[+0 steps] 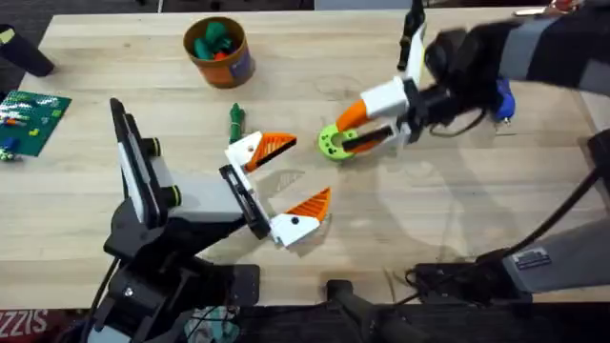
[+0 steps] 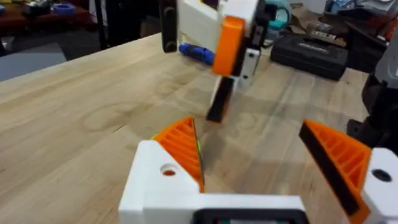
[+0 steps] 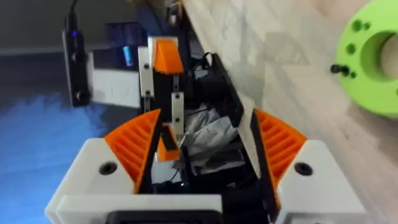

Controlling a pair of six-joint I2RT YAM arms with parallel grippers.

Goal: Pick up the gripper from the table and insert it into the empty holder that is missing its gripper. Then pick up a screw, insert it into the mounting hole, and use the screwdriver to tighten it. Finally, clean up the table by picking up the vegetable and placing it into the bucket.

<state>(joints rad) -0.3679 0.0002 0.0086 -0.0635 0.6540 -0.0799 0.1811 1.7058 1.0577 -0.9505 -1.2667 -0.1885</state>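
We see the left tool (image 1: 278,186) low over the desk (image 1: 457,219) near centre, its fingers spread wide with nothing between them; one white-orange finger (image 1: 259,150) sits on the far end of the holder (image 1: 246,202), the other on its near end. In the left wrist view the same tool (image 2: 261,155) shows its two orange pads well apart over bare wood.

The right tool (image 1: 367,124) reaches in from the far right, right of centre; in the right wrist view its fingers (image 3: 134,149) stand apart with nothing gripped, so we read it as open (image 3: 205,152). Its tips are well above the lime-green disc (image 1: 335,142); they do not touch it; the disc (image 3: 373,59) also shows at the edge of the right wrist view.

The vegetable (image 1: 235,120) lies on the desk just beyond the left tool's far finger, close to it. The bucket (image 1: 219,52) stands far left of centre, upright, with green and orange toy pieces inside. The screwdriver (image 1: 502,98) shows its blue handle on the far right, behind the right arm; it appears as a blue shape (image 2: 198,53) past the right tool in the left wrist view.

A green circuit board (image 1: 30,119) lies at the left edge.
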